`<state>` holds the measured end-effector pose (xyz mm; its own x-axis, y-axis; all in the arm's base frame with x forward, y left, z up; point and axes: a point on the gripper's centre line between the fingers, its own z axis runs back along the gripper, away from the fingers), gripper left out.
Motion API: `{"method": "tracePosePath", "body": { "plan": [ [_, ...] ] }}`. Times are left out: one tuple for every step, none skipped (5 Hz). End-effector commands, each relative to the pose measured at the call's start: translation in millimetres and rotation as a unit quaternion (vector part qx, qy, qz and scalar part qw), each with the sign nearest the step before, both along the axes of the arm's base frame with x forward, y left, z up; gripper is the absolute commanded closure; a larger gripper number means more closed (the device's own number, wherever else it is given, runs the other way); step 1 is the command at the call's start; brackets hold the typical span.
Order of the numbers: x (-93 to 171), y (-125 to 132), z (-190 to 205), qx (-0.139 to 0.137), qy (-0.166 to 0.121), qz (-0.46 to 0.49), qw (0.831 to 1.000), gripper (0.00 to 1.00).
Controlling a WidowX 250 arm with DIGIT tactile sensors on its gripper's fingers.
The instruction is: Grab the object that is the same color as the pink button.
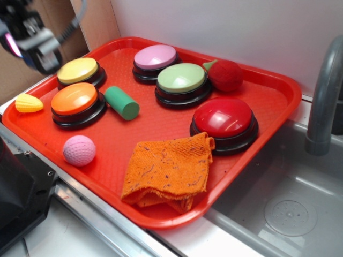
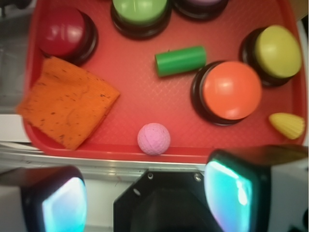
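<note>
A small pink dimpled ball [image 1: 79, 150] lies on the red tray [image 1: 161, 123] near its front left rim. In the wrist view the ball [image 2: 153, 138] sits just inside the tray's near rim [image 2: 193, 153]. The pink button [image 1: 155, 57] stands at the tray's back; only its lower edge [image 2: 200, 4] shows at the top of the wrist view. My gripper [image 1: 37, 48] hangs high at the upper left, well above and behind the ball. In the wrist view the gripper [image 2: 145, 203] is open, its fingers [image 2: 229, 188] wide apart with nothing between them.
On the tray also stand a yellow button [image 1: 78, 70], orange button [image 1: 74, 99], green button [image 1: 181, 78] and red button [image 1: 223, 116], with a green cylinder [image 1: 121, 103], red strawberry toy [image 1: 225, 75] and orange cloth [image 1: 167, 170]. A yellow toy [image 1: 28, 103] lies on the left rim. A sink [image 1: 284, 209] and faucet [image 1: 324, 96] are at right.
</note>
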<state>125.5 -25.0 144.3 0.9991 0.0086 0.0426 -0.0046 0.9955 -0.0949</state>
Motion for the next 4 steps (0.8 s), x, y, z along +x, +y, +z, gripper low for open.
{"method": "tracePosePath", "body": {
  "plan": [
    [7,-8,-49,0.001,0.025,-0.028,0.999,0.0],
    [3,-6,-71,0.013,0.028,-0.023,0.999,0.0],
    [1,-2,-89,0.023,0.037,-0.018,0.999,0.0],
    [-2,3,-100,0.049,0.053,-0.005,0.997,0.0]
  ]
}}
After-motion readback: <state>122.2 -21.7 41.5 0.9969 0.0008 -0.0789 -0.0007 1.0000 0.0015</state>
